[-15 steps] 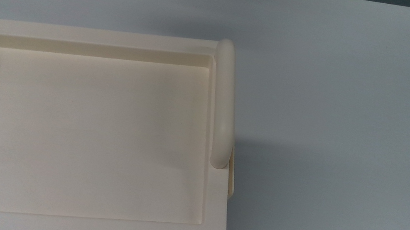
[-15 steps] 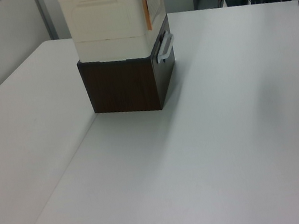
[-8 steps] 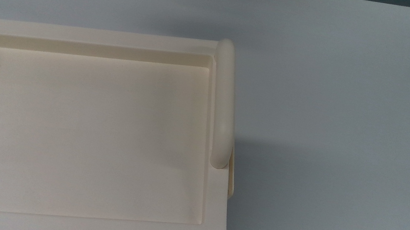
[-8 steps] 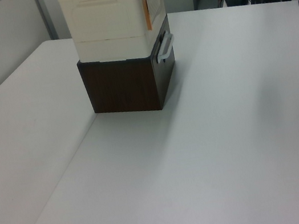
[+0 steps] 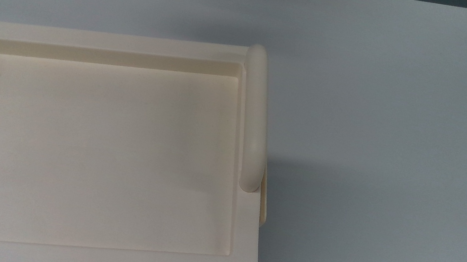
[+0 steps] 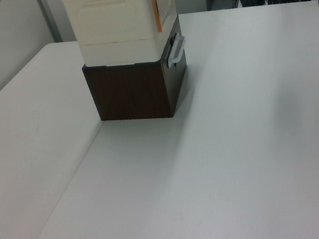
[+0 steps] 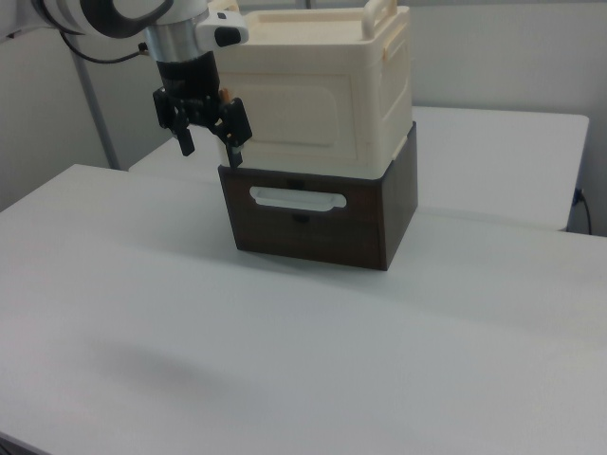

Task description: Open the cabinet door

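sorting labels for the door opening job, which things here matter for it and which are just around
For the job:
flat cream plastic cabinet door with raised rim
black two-finger gripper, open, near it

Just around:
dark brown wooden box underneath
thick rounded cream bar handle
white table

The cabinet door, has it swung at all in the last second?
No. In the left view the cabinet door's orange strip sits unchanged.
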`<state>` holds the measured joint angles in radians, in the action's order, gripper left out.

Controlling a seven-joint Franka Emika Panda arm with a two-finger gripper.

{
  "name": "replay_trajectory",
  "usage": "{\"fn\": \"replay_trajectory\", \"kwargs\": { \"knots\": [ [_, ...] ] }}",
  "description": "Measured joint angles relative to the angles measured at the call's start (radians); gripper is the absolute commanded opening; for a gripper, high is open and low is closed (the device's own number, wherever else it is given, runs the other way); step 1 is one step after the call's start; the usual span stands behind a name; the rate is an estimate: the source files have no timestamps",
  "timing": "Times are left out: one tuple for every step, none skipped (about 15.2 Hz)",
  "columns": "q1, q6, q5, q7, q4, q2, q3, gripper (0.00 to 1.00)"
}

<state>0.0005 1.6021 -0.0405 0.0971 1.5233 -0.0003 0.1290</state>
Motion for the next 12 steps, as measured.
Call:
{"fn": "replay_trajectory", "kwargs": {
  "knots": [
    [0.0,0.0,0.0,0.0,0.0,0.0,0.0,1.0],
    [0.0,0.0,0.0,0.0,0.0,0.0,0.0,1.0],
    [0.0,0.0,0.0,0.0,0.0,0.0,0.0,1.0],
    [0.0,0.0,0.0,0.0,0.0,0.0,0.0,1.0],
    [0.0,0.0,0.0,0.0,0.0,0.0,0.0,1.0],
    [0.0,0.0,0.0,0.001,0.0,0.001,0.0,1.0],
    [0.0,0.005,0.0,0.013,0.0,0.002,0.0,1.0],
    [0.0,0.024,0.0,0.039,0.001,0.004,-0.001,1.0],
    [0.001,0.05,0.0,0.073,0.001,0.007,-0.002,1.0],
    [0.001,0.073,-0.001,0.099,0.001,0.011,-0.003,1.0],
    [0.002,0.096,-0.002,0.114,0.001,0.015,-0.006,1.0],
    [0.002,0.126,-0.002,0.122,0.002,0.02,-0.012,1.0]
  ]
}}
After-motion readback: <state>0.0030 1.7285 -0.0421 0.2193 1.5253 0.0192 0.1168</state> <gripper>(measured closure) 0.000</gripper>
